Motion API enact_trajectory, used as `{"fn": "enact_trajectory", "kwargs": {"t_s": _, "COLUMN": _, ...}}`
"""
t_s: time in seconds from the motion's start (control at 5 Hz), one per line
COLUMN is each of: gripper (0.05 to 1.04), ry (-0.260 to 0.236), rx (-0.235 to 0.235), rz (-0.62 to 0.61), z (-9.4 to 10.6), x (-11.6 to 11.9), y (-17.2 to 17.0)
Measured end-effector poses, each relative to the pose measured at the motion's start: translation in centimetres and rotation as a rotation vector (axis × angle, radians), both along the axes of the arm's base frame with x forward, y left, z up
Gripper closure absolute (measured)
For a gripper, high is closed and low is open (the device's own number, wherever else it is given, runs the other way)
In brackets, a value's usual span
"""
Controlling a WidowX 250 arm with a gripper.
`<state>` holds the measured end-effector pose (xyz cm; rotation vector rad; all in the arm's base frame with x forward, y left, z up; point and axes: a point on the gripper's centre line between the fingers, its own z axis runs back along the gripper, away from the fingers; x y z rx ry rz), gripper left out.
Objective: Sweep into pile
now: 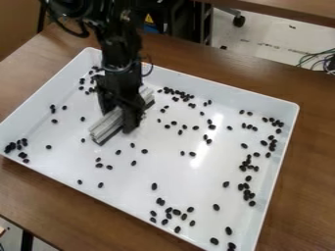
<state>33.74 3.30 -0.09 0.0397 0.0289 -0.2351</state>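
Lab | robot arm (118, 54) over wooden table (52, 201) | yellow warning label (149, 18) | loose cables (317, 59)

The large white rectangular tray (226, 95) looks like smooth plastic with a glossy finish; a bright streak of reflected light lies across its floor, towards the worktop's right edge. The small black oval beans (154, 187) are smooth-looking, with a dark, even surface. The brown worktop (65, 198) has the look of wood, with fine grain and a soft, low sheen near its top edge. The pale grey grooved bar (107, 127) looks like metal, dull rather than polished, its long faces ridged. The black jointed robot arm (118, 44) and its black claw (122, 117) look hard and mostly matt.
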Motion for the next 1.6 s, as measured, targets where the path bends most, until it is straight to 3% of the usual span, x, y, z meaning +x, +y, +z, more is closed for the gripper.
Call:
{"fn": "enact_trajectory", "kwargs": {"t_s": 0.2, "gripper": 0.706, "ry": -0.001, "rx": 0.009, "rz": 0.009, "z": 0.0, "x": 0.0, "y": -0.2}}
{"fn": "enact_trajectory", "kwargs": {"t_s": 0.4, "gripper": 0.72, "ry": 0.01, "rx": 0.002, "rz": 0.001, "z": 0.1, "x": -0.1, "y": -0.7}}
{"fn": "enact_trajectory", "kwargs": {"t_s": 0.6, "gripper": 0.72, "ry": -0.051, "rx": -0.003, "rz": -0.004, "z": 2.3, "x": 0.4, "y": -1.6}}
{"fn": "enact_trajectory", "kwargs": {"t_s": 0.8, "gripper": 0.72, "ry": -0.059, "rx": -0.076, "rz": -0.023, "z": 3.7, "x": -0.5, "y": -4.8}}
{"fn": "enact_trajectory", "kwargs": {"t_s": 1.0, "gripper": 0.72, "ry": -0.017, "rx": -0.174, "rz": -0.191, "z": 4.3, "x": -0.8, "y": -9.5}}
{"fn": "enact_trajectory", "kwargs": {"t_s": 1.2, "gripper": 0.72, "ry": 0.015, "rx": -0.225, "rz": -0.265, "z": 3.9, "x": -1.1, "y": -13.8}}
{"fn": "enact_trajectory", "kwargs": {"t_s": 1.4, "gripper": 0.72, "ry": 0.008, "rx": -0.297, "rz": -0.23, "z": 3.4, "x": -1.6, "y": -18.9}}
{"fn": "enact_trajectory", "kwargs": {"t_s": 1.6, "gripper": 0.72, "ry": 0.054, "rx": -0.357, "rz": -0.194, "z": 2.0, "x": -1.3, "y": -23.2}}
